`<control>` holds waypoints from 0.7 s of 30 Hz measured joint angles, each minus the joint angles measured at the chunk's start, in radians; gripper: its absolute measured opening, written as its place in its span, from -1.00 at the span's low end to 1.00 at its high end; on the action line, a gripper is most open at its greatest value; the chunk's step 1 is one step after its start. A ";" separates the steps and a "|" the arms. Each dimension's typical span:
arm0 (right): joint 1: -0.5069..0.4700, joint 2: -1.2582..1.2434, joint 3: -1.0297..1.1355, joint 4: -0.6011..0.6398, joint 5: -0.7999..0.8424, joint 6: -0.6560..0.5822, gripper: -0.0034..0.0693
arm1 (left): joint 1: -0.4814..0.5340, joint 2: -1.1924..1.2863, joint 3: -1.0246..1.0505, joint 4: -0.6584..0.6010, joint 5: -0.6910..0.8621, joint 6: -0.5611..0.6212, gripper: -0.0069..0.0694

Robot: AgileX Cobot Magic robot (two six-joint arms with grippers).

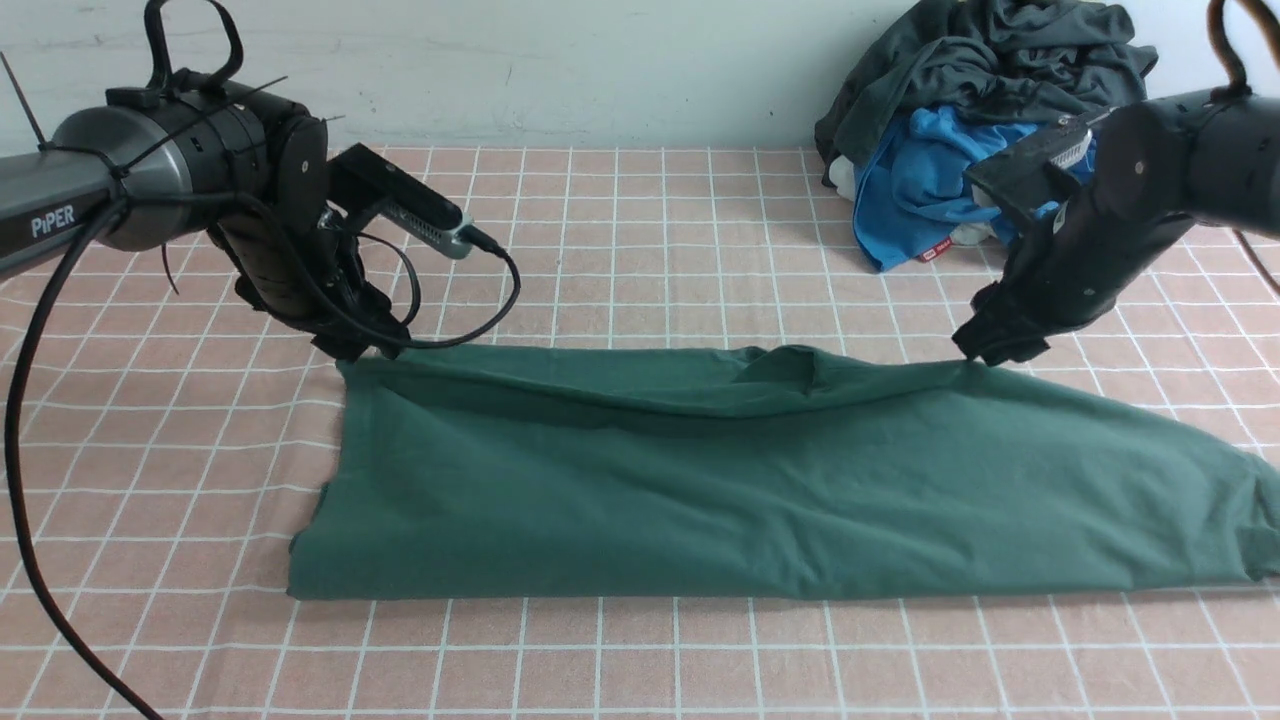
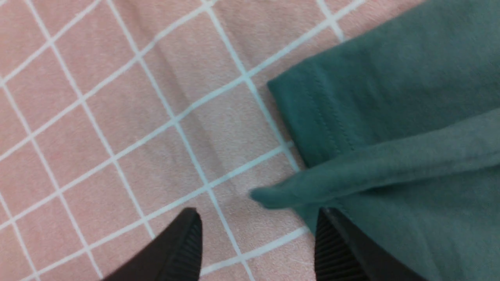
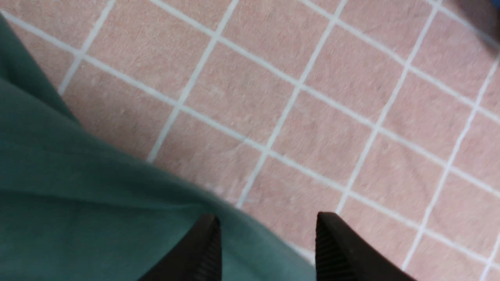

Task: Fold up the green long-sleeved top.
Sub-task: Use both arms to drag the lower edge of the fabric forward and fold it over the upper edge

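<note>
I lose the green top (image 1: 760, 490) past the front view's right edge. Both wrist views crop the fingers (image 2: 183, 249); the red label (image 1: 937, 252) on the blue garment (image 1: 920, 170) is too small to read.

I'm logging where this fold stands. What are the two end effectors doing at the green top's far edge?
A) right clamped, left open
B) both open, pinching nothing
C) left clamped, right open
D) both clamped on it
B: the left end effector and the right end effector each show fingers spread apart with checked tablecloth between them, and the green top lies unpinched beside the left fingers and partly between the right ones.
</note>
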 joint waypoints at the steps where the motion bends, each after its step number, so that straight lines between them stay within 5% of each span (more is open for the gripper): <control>1: 0.009 -0.001 0.000 0.024 0.034 -0.006 -0.03 | 0.000 0.000 -0.008 0.007 0.001 -0.033 0.21; 6: 0.104 0.010 0.000 0.229 0.136 -0.159 -0.19 | 0.000 0.000 -0.056 0.008 0.022 -0.110 0.23; 12: 0.183 0.082 -0.001 0.287 -0.021 -0.215 -0.43 | 0.000 0.000 -0.072 0.005 0.099 -0.115 0.20; 15: 0.182 0.112 -0.018 0.255 -0.117 -0.159 -0.50 | 0.000 0.001 -0.072 0.004 0.136 -0.115 0.14; 21: 0.109 0.194 -0.184 0.083 -0.280 0.213 -0.55 | 0.000 -0.005 -0.072 0.000 0.197 -0.115 -0.22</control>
